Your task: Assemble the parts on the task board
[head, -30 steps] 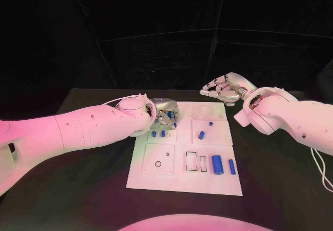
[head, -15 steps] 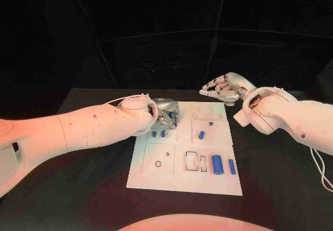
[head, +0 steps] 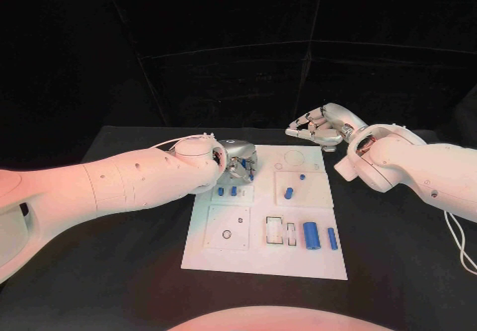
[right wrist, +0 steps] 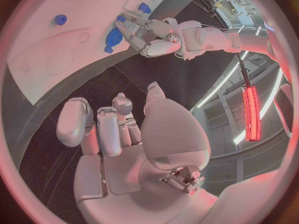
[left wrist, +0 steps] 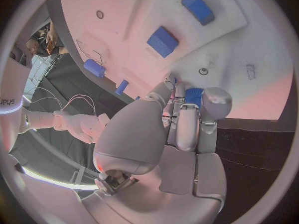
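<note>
The white task board [head: 260,258] lies in the middle of the table. My left hand [head: 238,163] hovers over its far left corner and pinches a small blue part [left wrist: 194,95] between its fingertips. Just below the hand, two small blue blocks [head: 220,191] [head: 234,191] stand in the board, also seen as blocks [left wrist: 163,41] from the left wrist. A blue peg [head: 288,194] and a tiny blue piece [head: 302,177] sit further right. My right hand [head: 318,125] hangs beyond the board's far edge, fingers loosely bent and apart, holding nothing [right wrist: 118,134].
A thick blue cylinder [head: 311,236] and a thinner one [head: 332,238] lie at the board's near right, beside two rectangular slots [head: 274,231]. A round hole [head: 227,235] sits at the near left. Black table [head: 119,276] surrounds the board.
</note>
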Robot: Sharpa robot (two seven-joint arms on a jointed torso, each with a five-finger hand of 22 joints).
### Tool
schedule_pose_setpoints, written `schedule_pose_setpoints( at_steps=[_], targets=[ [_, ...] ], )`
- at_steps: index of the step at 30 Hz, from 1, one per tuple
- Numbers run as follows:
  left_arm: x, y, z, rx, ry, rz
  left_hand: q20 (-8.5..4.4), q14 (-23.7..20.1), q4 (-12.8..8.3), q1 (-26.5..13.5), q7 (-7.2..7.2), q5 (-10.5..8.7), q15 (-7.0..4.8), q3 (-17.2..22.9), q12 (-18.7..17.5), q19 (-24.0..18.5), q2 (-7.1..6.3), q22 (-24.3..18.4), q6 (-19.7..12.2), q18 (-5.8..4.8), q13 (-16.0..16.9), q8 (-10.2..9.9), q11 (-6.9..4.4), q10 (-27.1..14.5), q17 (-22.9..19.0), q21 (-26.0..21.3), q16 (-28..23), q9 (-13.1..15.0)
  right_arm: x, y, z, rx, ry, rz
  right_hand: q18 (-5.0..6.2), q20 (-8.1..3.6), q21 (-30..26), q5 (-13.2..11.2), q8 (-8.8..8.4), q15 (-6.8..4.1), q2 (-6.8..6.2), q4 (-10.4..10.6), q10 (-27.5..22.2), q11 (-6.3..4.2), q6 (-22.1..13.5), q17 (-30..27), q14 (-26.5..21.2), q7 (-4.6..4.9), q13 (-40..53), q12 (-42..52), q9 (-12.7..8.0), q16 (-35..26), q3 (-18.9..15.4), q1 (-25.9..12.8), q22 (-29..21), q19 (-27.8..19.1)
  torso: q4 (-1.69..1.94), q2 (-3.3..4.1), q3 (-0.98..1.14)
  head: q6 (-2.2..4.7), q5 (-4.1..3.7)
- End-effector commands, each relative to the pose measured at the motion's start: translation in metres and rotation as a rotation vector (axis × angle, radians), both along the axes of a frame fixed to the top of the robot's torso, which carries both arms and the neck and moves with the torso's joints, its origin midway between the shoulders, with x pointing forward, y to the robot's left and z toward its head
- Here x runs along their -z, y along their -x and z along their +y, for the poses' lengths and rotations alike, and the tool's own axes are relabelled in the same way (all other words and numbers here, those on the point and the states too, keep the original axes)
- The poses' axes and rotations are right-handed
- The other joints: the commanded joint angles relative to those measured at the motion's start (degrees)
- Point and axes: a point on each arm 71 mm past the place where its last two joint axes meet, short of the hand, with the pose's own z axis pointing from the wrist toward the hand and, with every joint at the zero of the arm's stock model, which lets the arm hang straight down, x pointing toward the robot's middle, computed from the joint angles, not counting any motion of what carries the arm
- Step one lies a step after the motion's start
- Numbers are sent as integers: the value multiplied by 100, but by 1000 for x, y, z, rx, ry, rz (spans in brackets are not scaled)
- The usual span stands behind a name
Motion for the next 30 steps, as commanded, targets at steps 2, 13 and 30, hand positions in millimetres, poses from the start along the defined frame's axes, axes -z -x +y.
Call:
schedule_pose_setpoints(
  at_steps=[2, 13, 30],
  targets=[
    [5, 2, 1, 1, -17, 13, -4, 13, -43, -70, 2, -16, -41, 153, -113, 47, 39, 72, 106, -96, -78, -16, 0, 140, 3, 78, 33, -15, -1, 0, 2, -11, -4, -3, 28, -4, -33, 13, 21, 28, 65, 7, -12, 0, -28, 200, 260, -2, 6, 21, 0, -17, -25, 0, 7, -25, 1, -1, -4, 2, -8],
    [-3, 4, 4, -44, 97, -45, -5, 38, -305, -368, 39, -13, -32, 863, -484, 108, -177, 306, 210, -130, -290, -236, 16, 408, -96, 278, 35, -171, -1, 0, 3, -13, -4, -3, 29, -4, -36, 14, 22, 28, 69, 7, -10, 0, -26, 200, 260, -3, 8, 23, 0, -17, -26, 2, 2, -27, 2, -4, -4, 33, -8],
    [-24, 12, 25, -94, 177, -29, -5, 48, -313, -640, 30, -12, -33, 1176, -625, 123, -353, 367, 296, -134, -351, -315, 10, 515, -153, 317, 33, -230, -1, 0, 3, -14, -3, -1, 29, -4, -36, 14, 22, 28, 69, 7, -10, 0, -26, 200, 260, -3, 8, 23, 0, -17, -26, 2, 2, -27, 16, -10, 0, 91, 10]
  ],
)
